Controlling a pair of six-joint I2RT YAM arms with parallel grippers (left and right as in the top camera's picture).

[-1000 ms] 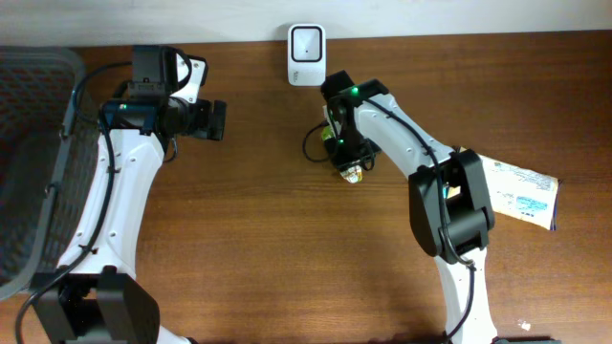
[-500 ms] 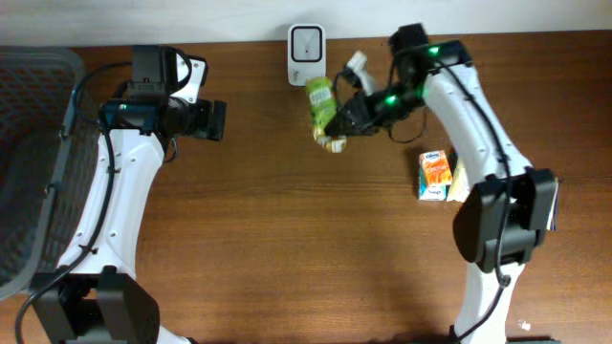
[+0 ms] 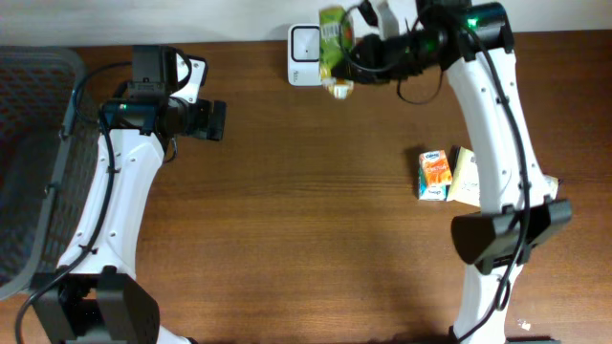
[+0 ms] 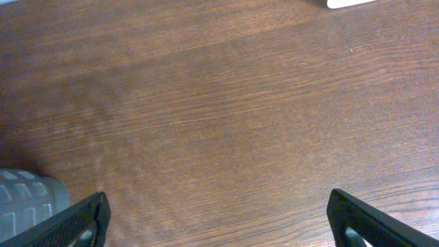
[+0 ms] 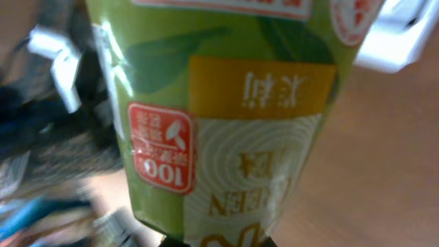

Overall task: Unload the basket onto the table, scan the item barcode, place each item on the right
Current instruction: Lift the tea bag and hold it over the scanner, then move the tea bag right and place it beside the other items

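Right gripper (image 3: 360,50) is clamped on the green tea container with a yellow label band (image 3: 333,34), held just beside the white boxy scanner (image 3: 305,44) at the table's far edge. Left gripper (image 3: 219,121) has its fingers spread wide, holding nothing, over the bare brown wooden table (image 4: 226,116).

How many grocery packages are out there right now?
3: green pouch in the right gripper by the scanner; orange carton and pale carton side by side on the table. Others may be hidden.
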